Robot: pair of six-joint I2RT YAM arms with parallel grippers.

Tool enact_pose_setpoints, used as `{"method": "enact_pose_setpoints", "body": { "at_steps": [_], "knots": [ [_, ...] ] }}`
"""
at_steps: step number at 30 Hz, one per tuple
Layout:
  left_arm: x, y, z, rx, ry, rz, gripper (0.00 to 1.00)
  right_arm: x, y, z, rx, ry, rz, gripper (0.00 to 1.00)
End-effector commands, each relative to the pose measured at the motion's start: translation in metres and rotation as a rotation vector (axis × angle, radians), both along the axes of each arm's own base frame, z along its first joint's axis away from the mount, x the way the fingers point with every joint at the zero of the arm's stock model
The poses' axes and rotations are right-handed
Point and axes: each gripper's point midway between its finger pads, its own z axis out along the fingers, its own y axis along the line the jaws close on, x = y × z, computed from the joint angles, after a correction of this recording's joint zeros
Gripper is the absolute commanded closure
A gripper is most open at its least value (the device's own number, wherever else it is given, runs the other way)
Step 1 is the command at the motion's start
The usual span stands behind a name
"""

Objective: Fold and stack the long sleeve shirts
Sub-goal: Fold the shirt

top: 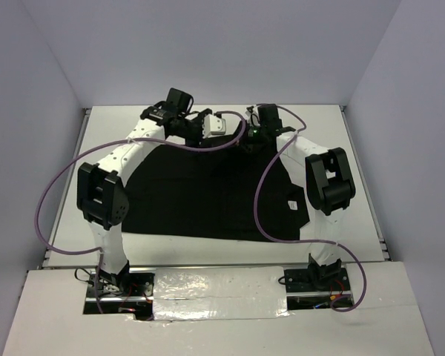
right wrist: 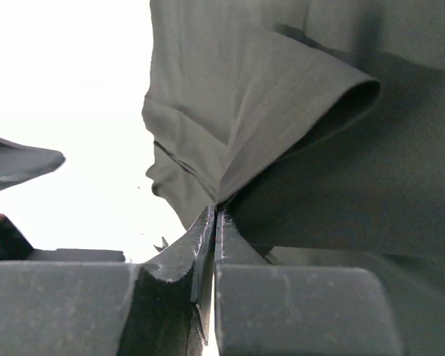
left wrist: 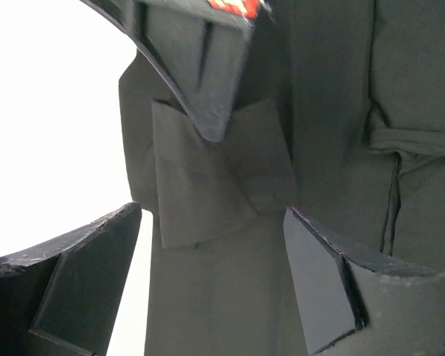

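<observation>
The black long sleeve shirt [top: 208, 193] lies spread on the white table [top: 107, 126], a purple cable [top: 256, 196] draped over its right side beside a small white tag [top: 291, 205] too small to read, while at its far edge the left gripper [left wrist: 211, 222] gapes wide and the right gripper [right wrist: 215, 215] pinches a fold.

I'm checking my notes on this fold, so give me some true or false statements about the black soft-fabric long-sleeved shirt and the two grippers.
1. The right gripper is shut on a fold of the black soft-fabric long-sleeved shirt. True.
2. The left gripper clamps the shirt. False: its jaws stand open above the cloth.
3. Both grippers are at the shirt's far edge. True.
4. A second shirt lies on the white table. False: only one shirt shows.
</observation>
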Motion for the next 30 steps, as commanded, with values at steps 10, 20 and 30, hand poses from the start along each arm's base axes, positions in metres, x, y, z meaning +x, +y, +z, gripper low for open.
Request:
{"method": "enact_pose_setpoints", "body": {
  "at_steps": [10,20,30],
  "knots": [
    [-0.007,-0.017,-0.038,0.044,0.005,0.260,0.01,0.003,0.023,0.045,0.203,0.105,-0.148,1.00],
    [0.004,-0.023,-0.045,-0.011,-0.005,0.494,0.01,-0.003,0.029,0.057,0.269,0.166,-0.242,1.00],
    [0.001,-0.006,-0.056,0.074,-0.049,0.523,0.26,-0.003,0.027,0.067,0.276,0.150,-0.265,1.00]
  ]
}}
